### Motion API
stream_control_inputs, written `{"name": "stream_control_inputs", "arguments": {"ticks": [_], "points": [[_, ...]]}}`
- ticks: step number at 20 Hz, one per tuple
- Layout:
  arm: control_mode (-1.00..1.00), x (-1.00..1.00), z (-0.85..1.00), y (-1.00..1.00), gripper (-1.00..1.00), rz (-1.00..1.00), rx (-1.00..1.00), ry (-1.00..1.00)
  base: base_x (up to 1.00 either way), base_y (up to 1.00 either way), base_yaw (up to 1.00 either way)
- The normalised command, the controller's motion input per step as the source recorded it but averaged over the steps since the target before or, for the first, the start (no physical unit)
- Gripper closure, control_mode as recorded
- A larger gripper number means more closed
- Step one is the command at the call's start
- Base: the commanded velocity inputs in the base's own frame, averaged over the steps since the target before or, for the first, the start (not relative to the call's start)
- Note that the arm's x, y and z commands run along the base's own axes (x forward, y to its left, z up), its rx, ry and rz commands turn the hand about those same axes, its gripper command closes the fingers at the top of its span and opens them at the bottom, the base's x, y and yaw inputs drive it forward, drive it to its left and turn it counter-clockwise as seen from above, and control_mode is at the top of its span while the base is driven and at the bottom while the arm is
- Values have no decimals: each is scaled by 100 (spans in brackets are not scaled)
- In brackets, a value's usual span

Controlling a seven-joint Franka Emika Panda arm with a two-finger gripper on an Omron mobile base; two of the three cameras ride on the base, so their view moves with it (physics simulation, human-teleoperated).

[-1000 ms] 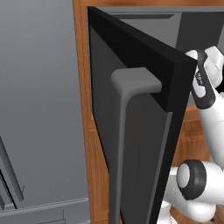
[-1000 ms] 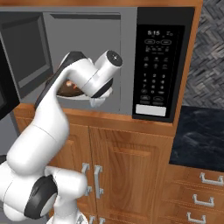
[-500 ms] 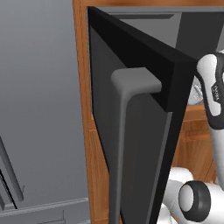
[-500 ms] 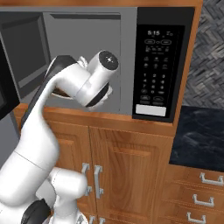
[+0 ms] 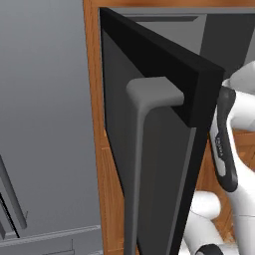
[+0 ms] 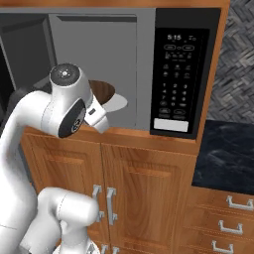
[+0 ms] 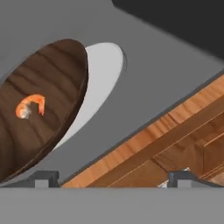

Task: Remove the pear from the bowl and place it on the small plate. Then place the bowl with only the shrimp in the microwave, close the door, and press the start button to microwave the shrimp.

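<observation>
Left base view is showing the wide black-framed door with the dark see-through window [image 5: 159, 164] standing open, swinging out toward us, with its long grey bar handle [image 5: 137, 164] at the front; it is probably open so the arm can get in and out. The white arm is standing just to the right of it. Right base view is showing the big black-fronted microwave with grey inner walls [image 6: 134, 69] set in wooden cabinets. The wide, shallow, dark-brown wooden bowl [image 6: 101, 90] is sitting inside on a round pale turntable [image 6: 116, 102], partly hidden by the arm, so the bowl looks already put in and the door is not yet closed. The black control strip is showing pale numbers that look like 5:15; the button words are too small to read. Hand view is looking along the gripper [image 7: 113, 177], whose two dark tips are sitting wide apart, holding nothing. The small curved orange-pink shrimp [image 7: 29, 106] is lying alone in the bowl.
</observation>
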Motion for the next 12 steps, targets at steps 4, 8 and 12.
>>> {"name": "stream_control_inputs", "arguments": {"ticks": [4, 8, 12], "points": [[-100, -10, 0, -3, -100, -7, -60, -8, 0, 0, 0], [-100, 0, 0, -6, -100, -9, -61, -6, 0, 0, 0], [-100, -1, 9, -13, -100, -11, -63, -8, 0, 0, 0]]}}
